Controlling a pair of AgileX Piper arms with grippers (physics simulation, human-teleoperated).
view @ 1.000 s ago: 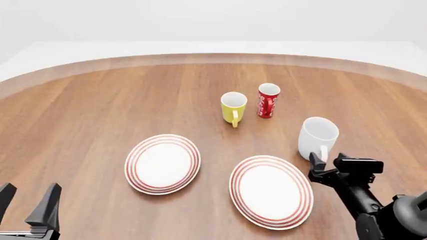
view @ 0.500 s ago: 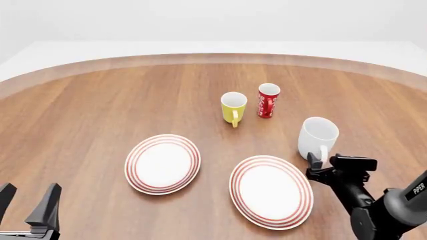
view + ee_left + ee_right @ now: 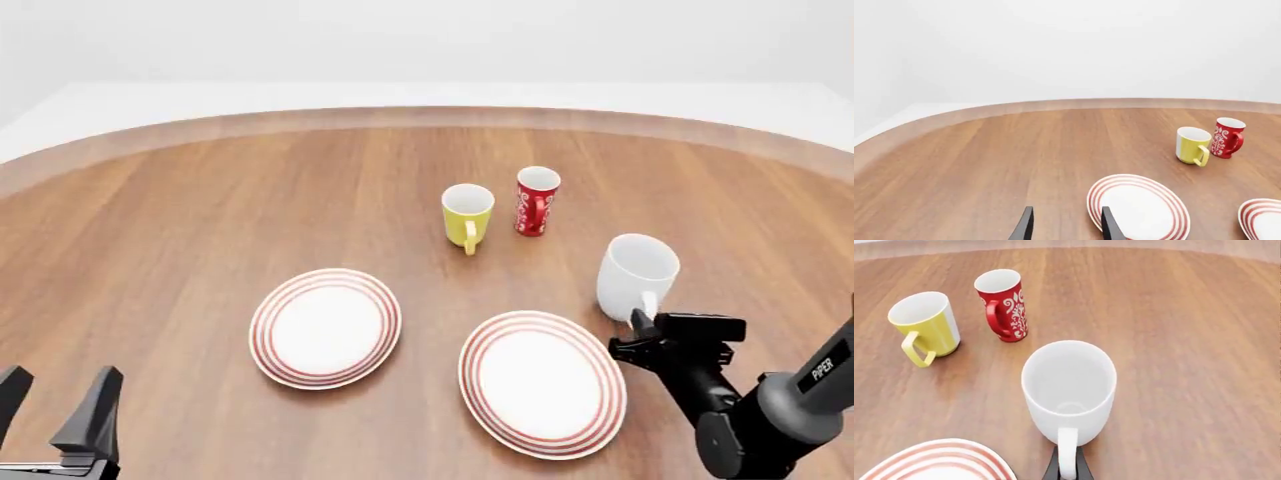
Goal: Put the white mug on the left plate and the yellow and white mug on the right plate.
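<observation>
The white mug point(image 3: 637, 272) stands upright right of the right plate point(image 3: 475, 352), its handle toward me. My right gripper point(image 3: 643, 328) is shut on that handle; in the right wrist view the two fingers point(image 3: 1053, 469) press close on either side of the white mug's point(image 3: 1069, 385) handle. The yellow and white mug point(image 3: 467, 215) stands further back, mid-table, beyond the left plate point(image 3: 267, 322). My left gripper point(image 3: 54, 420) hangs open and empty at the near left, short of the left plate point(image 3: 1121, 184).
A slim red cup point(image 3: 537, 200) with white markings stands just right of the yellow mug, also seen as the red cup point(image 3: 1002, 302) in the right wrist view. The table's curved far edge point(image 3: 427, 118) runs behind everything.
The right gripper has edged forward to the white mug's handle and its fingers have closed around it. The left arm, plates and other cups have stayed put.
</observation>
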